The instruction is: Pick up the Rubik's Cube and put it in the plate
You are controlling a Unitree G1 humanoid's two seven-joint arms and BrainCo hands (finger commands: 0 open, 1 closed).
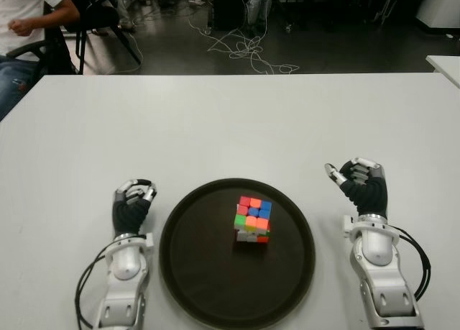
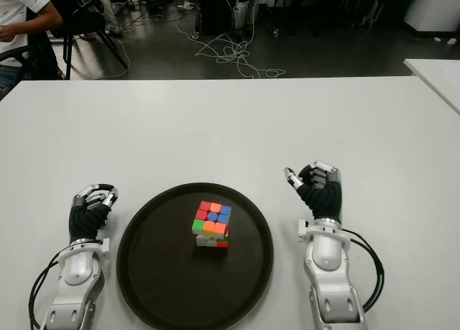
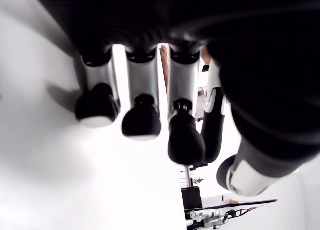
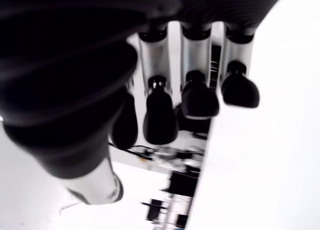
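The Rubik's Cube (image 1: pixel 252 219) sits inside the round dark plate (image 1: pixel 188 272), a little past its centre, with red, orange, blue and green tiles on top. Neither hand touches it. My left hand (image 1: pixel 133 204) shows on the white table (image 1: pixel 215 121) just left of the plate, its fingers (image 3: pixel 142 122) relaxed and holding nothing. My right hand (image 1: pixel 359 180) shows right of the plate, slightly farther forward, thumb out toward the plate and fingers (image 4: pixel 160 117) loosely bent around nothing.
Beyond the table's far edge a person (image 1: pixel 25 17) sits at the far left beside a black chair (image 1: pixel 100 21). Loose cables (image 1: pixel 248 49) lie on the dark floor. A second white table's corner (image 1: pixel 449 64) shows at the right.
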